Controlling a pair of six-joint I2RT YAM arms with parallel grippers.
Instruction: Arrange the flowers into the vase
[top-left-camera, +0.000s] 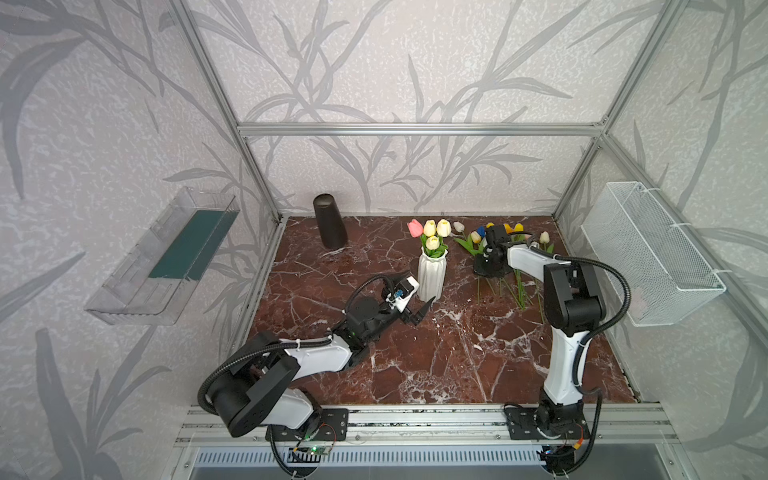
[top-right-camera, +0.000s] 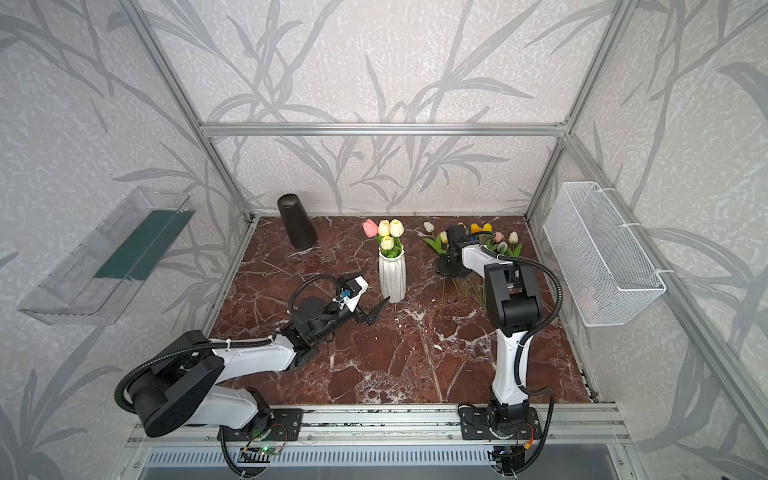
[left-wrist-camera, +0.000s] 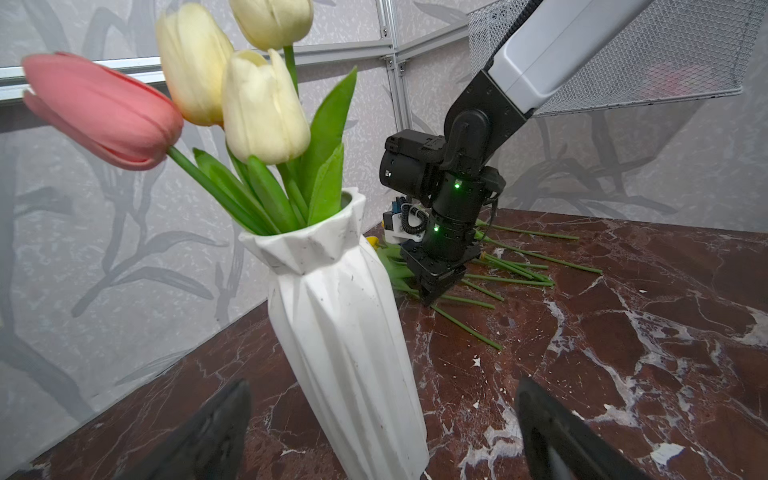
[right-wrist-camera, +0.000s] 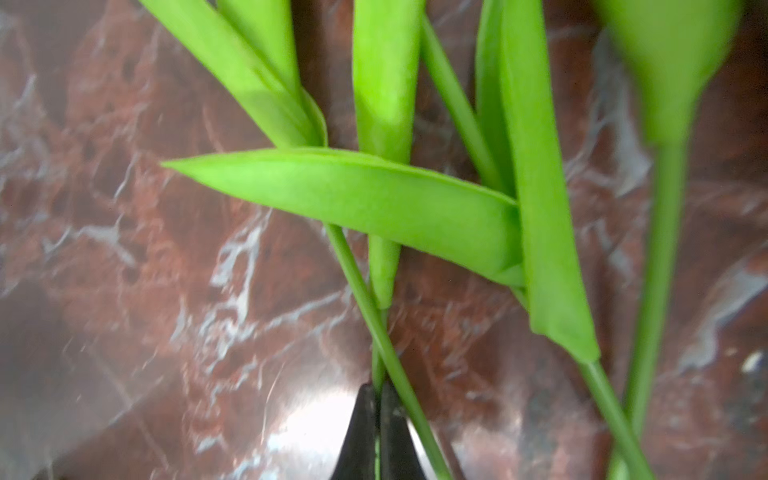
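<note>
Right end effector (right-wrist-camera: 378, 399) clamps a thin green tulip stem (right-wrist-camera: 376, 363) running straight ahead; the white ribbed vase (top-left-camera: 432, 276) stands leftward, beside the gaping left end effector (left-wrist-camera: 384, 399).

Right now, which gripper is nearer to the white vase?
Left. The left gripper is open right at the base of the vase, one finger on each side. The right gripper is farther off, down among the loose flowers on the table, shut on a stem.

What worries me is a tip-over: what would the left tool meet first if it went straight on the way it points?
Probably the white vase: the left tool stands open and the vase's lower body lies straight ahead between its fingers; depth is unclear.
</note>
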